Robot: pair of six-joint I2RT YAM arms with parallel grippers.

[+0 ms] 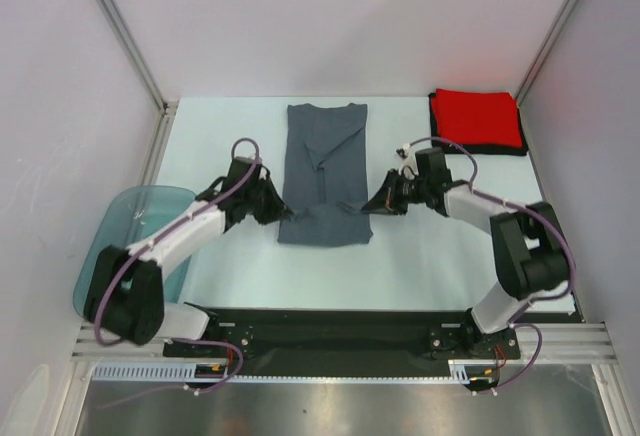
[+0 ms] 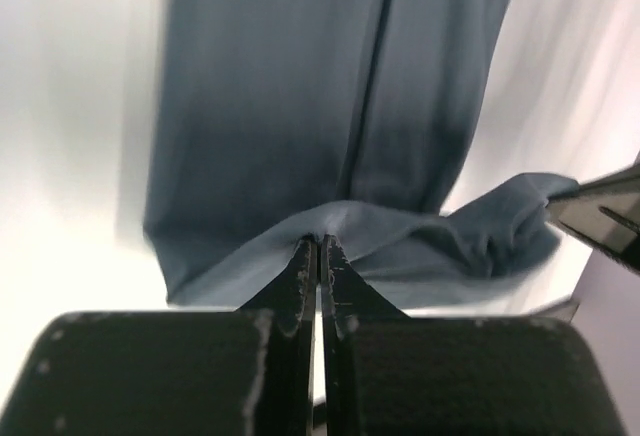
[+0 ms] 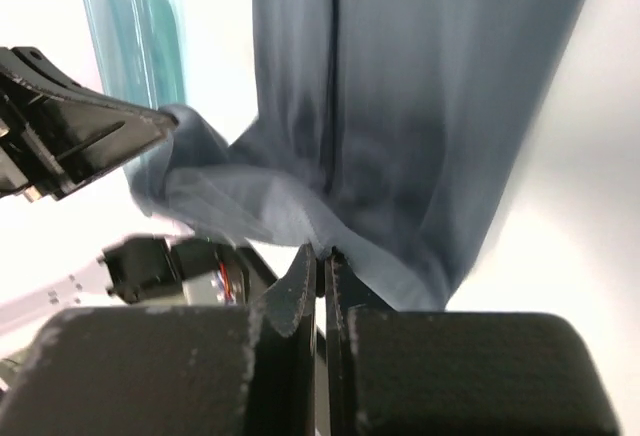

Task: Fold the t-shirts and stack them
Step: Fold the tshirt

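Note:
The slate blue-grey t-shirt (image 1: 325, 171) lies as a long narrow strip in the middle of the table, sleeves folded in. My left gripper (image 1: 284, 212) is shut on its near left hem corner (image 2: 330, 226). My right gripper (image 1: 366, 210) is shut on its near right hem corner (image 3: 350, 246). Both corners are lifted a little off the table. The bright red t-shirt (image 1: 477, 117) lies folded on the black t-shirt (image 1: 500, 148) at the far right corner.
A translucent teal plastic tub (image 1: 135, 246) stands at the left edge beside the left arm; it also shows in the right wrist view (image 3: 135, 26). White walls and metal posts close in the table on three sides.

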